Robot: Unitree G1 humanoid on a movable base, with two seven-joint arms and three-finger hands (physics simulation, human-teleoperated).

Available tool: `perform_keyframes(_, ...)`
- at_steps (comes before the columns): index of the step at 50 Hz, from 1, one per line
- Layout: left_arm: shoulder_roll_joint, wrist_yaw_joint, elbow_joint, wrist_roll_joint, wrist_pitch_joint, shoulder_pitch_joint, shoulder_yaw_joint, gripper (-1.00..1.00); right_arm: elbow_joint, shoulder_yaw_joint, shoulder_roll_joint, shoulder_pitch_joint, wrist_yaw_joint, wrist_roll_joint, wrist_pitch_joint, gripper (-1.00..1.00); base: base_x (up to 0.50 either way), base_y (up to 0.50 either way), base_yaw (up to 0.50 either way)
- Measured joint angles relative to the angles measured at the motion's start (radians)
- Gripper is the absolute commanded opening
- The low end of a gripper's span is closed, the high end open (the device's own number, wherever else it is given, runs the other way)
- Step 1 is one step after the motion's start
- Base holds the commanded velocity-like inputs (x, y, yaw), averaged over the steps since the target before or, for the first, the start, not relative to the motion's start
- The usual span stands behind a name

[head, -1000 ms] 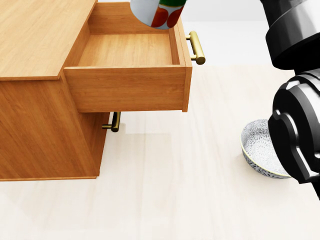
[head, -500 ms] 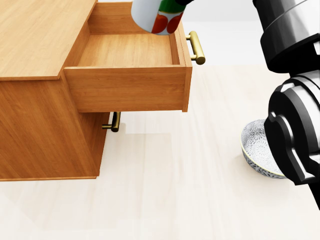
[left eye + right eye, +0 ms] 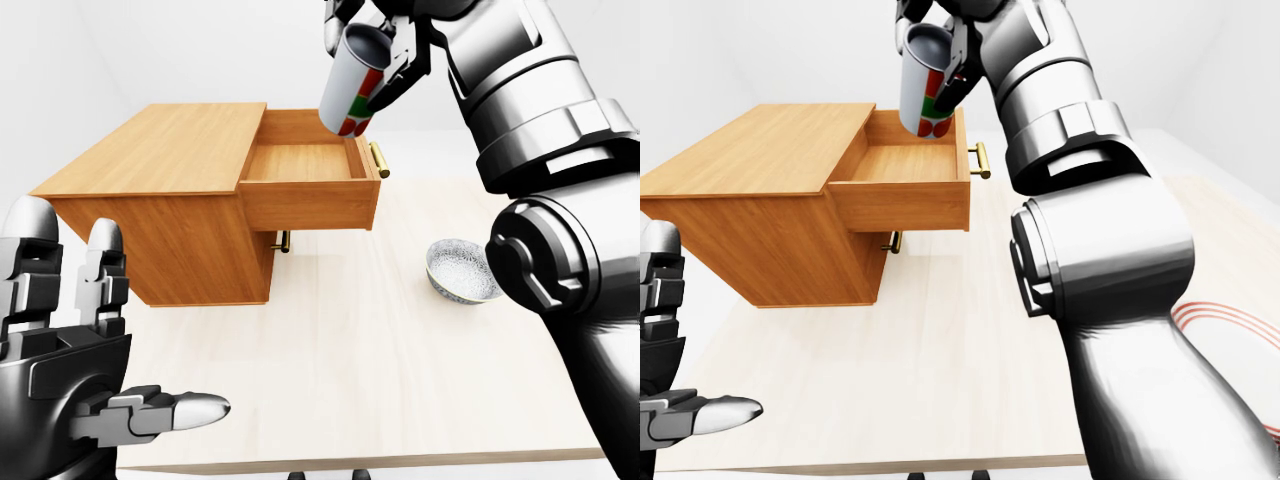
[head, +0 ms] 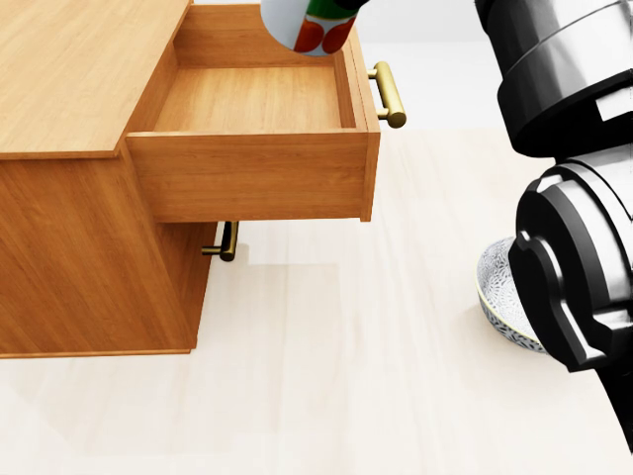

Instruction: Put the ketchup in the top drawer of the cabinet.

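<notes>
a pale wood table (image 3: 400, 380) stands before plain white walls (image 3: 180, 50) in even light.

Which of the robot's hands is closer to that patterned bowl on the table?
The right. Its right hand is raised above the open drawer, holding the ketchup bottle, up and left of the bowl. The left hand sits open at the view's bottom left, farther away.

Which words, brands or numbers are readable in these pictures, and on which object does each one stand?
None can be read. The ketchup label shows only red and green patches, no legible letters. The cabinet, drawer and bowl carry no text.
</notes>
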Motion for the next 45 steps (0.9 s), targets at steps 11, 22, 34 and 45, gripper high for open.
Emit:
perform_keyframes(11, 0.008, 0.006, 0.000, -0.013, 0.000, -0.001, 0.008, 1.00, 0.007, -0.006, 0.018, 0.033, -0.078, -0.005, 0.000, -1.00, 0.00, 0.00, 0.00)
perform_keyframes(22, 0.008, 0.007, 0.000, -0.014, 0.000, -0.001, 0.008, 1.00, 0.014, -0.011, 0.029, 0.063, -0.134, -0.004, 0.000, -1.00, 0.00, 0.00, 0.00)
perform_keyframes(34, 0.007, 0.006, 0.000, -0.010, 0.000, -0.002, 0.004, 1.00, 0.021, -0.014, 0.037, 0.093, -0.165, -0.004, 0.000, -1.00, 0.00, 0.00, 0.00)
perform_keyframes(45, 0.009, 0.007, 0.000, -0.017, 0.000, -0.001, 0.008, 1.00, 0.025, -0.016, 0.046, 0.116, -0.176, -0.004, 0.000, -1.00, 0.00, 0.00, 0.00)
